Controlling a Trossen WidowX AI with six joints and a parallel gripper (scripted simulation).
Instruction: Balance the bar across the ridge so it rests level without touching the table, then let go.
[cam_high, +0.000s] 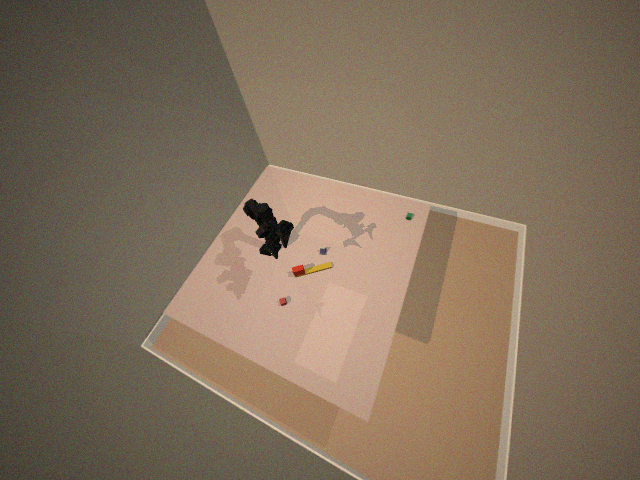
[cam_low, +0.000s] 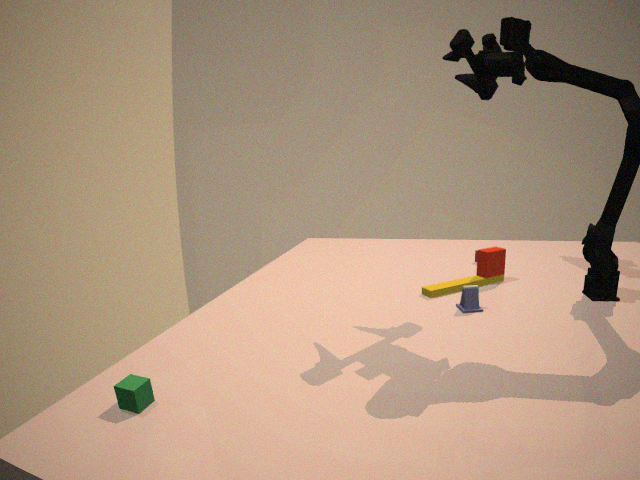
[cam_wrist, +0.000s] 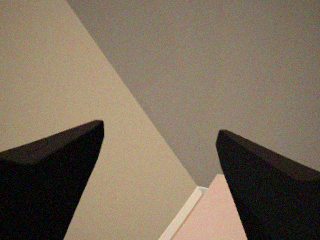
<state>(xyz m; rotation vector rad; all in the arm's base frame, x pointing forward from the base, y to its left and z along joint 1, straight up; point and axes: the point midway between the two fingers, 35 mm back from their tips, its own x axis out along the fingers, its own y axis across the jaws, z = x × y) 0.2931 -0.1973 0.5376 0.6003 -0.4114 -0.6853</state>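
One bar (cam_high: 318, 268) (cam_low: 449, 285), yellow, is laid flat on the table (cam_high: 341, 330) (cam_low: 289, 413) (cam_wrist: 200, 220), with a red block (cam_high: 298, 270) (cam_low: 490, 262) seated on one end. Ridge (cam_high: 323, 251) (cam_low: 469, 298), blue-grey, is placed upright near the bar, apart from it; nothing is carried on it. Gripper (cam_high: 281, 249) (cam_low: 450, 67) (cam_wrist: 162, 132) is raised high above the table. Jaws are parted wide, short of full spread; nothing is gripped or touched. A green cube (cam_high: 409, 216) (cam_low: 134, 393) is set well apart from the bar.
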